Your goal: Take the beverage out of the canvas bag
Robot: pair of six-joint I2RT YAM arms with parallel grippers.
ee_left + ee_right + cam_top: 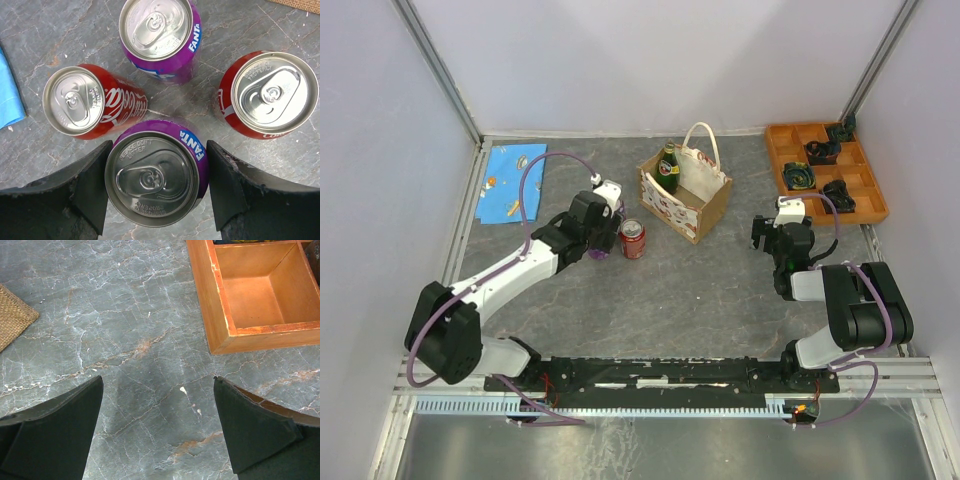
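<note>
The canvas bag (705,205) stands upright at the back centre, with a green bottle (668,168) leaning inside it. My left gripper (600,250) is left of the bag, low over the table. In the left wrist view it (157,145) is shut on a purple Fanta can (155,177) that stands upright, both fingers against its sides. Around it stand a second purple Fanta can (160,35) and two red cola cans (87,102) (267,95). One red can (633,240) shows in the top view. My right gripper (767,232) (158,380) is open and empty, right of the bag.
An orange compartment tray (775,150) with dark parts sits at the back right; its wall (210,305) is just beyond my right fingers. A blue patterned cloth (513,180) lies at the back left. A woven tan corner (12,320) shows at the left of the right wrist view.
</note>
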